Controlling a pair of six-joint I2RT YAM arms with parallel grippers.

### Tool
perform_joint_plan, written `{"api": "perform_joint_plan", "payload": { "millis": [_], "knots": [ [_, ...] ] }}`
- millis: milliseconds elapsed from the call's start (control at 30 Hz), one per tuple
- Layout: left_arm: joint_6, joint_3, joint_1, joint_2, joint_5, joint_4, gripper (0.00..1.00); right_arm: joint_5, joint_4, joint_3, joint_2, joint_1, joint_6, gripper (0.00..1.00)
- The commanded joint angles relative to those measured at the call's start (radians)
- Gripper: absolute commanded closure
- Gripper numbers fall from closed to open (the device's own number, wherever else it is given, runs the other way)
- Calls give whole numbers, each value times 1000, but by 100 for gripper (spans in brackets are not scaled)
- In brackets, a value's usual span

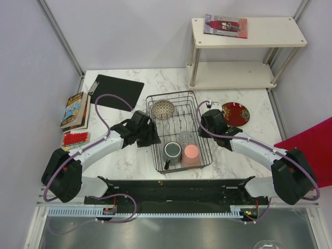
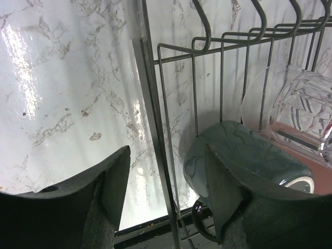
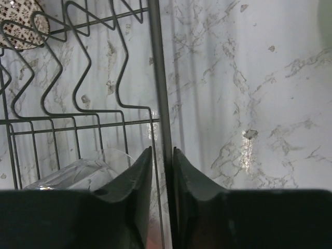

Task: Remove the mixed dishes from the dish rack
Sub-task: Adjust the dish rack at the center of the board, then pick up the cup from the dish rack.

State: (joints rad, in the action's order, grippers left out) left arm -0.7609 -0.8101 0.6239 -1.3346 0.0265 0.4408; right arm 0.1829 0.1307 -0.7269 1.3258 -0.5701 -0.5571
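Observation:
The black wire dish rack (image 1: pixel 177 117) stands mid-table. In it are a speckled bowl (image 1: pixel 163 109), a clear glass (image 1: pixel 185 138), a dark grey mug (image 1: pixel 172 152) and a pink cup (image 1: pixel 191 154). A red patterned plate (image 1: pixel 235 113) lies on the table right of the rack. My left gripper (image 1: pixel 154 139) is open, and its fingers (image 2: pixel 115 179) straddle the rack's left rim (image 2: pixel 155 119), with the mug (image 2: pixel 244 153) and the glass (image 2: pixel 306 111) just inside. My right gripper (image 3: pixel 162 150) is closing on the rack's right rim (image 3: pixel 158 78), with the glass (image 3: pixel 83 174) beside it.
A flat black clipboard (image 1: pixel 116 91) lies at the back left, with books (image 1: pixel 75 110) and a red brush (image 1: pixel 76 138) along the left edge. A white two-tier shelf (image 1: pixel 244 52) with a magazine (image 1: pixel 225 26) stands at the back right. A red panel (image 1: pixel 311 150) is at the right.

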Motion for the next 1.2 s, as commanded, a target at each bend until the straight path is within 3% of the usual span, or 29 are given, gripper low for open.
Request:
{"api": "perform_joint_plan", "payload": {
  "millis": [0,167,367,467,500,600,700,900,1033,1167],
  "knots": [
    [20,-57,2,2,-51,10,36,29,-19,3,-30,-33,-24,78],
    [28,-72,-1,0,-60,16,40,35,-16,-9,-16,-69,-43,87],
    [40,-90,-10,0,-63,29,41,50,-3,-26,-13,-96,-44,86],
    [54,-106,-21,5,-73,44,37,70,21,-46,-31,-96,-29,63],
    [55,-113,-26,12,-82,48,36,85,41,-54,-39,-96,-24,47],
    [69,-132,-36,29,-103,68,26,110,85,-88,-71,-96,-3,24],
    [78,-149,-49,41,-123,84,18,147,142,-132,-97,-96,25,12],
    [86,-166,-87,83,-135,107,12,205,254,-249,-154,-96,91,5],
    [98,-169,-96,112,-135,110,11,81,227,-255,-223,-120,182,4],
    [104,-158,-96,118,-129,110,11,76,224,-217,-299,-275,227,3]
  ]
}}
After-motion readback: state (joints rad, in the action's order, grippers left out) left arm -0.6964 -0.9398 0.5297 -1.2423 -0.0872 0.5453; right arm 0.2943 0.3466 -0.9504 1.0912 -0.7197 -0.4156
